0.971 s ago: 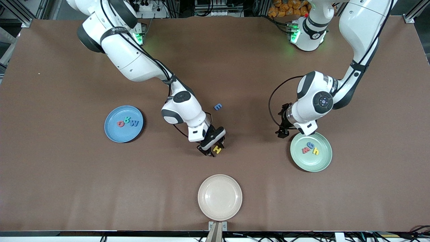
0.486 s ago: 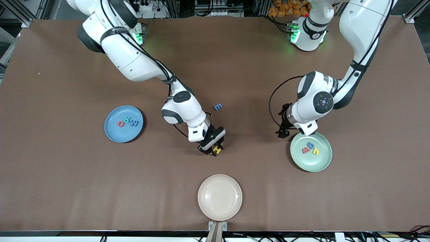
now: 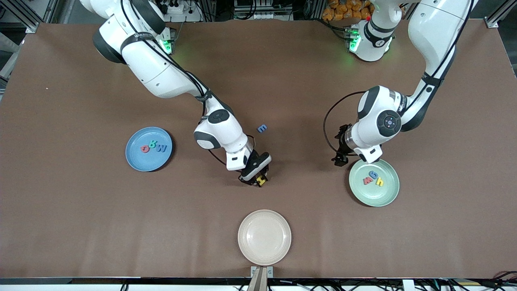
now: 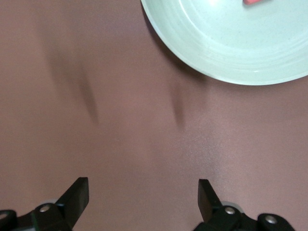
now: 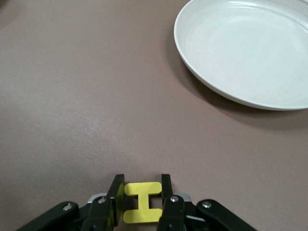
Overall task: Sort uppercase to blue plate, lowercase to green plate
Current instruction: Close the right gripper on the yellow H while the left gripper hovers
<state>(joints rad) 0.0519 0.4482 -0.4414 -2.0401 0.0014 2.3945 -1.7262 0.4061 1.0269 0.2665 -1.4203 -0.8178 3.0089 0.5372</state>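
Round blue plate [image 3: 148,149] is holding three foam capitals; pale green plate [image 3: 374,182] two capitals and a lowercase h. Right gripper [image 5: 139,198] is pinching yellow foam H [image 5: 141,202] at table centre; left gripper [image 4: 143,202] is waiting, fingers spread, beside the green plate.

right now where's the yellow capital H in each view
Front view: yellow H on the table, between the right gripper fingers.
Right wrist view: H pinched between both fingers.
Left wrist view: not in it.
Shared landmark: cream plate, nearer the front camera than the H.
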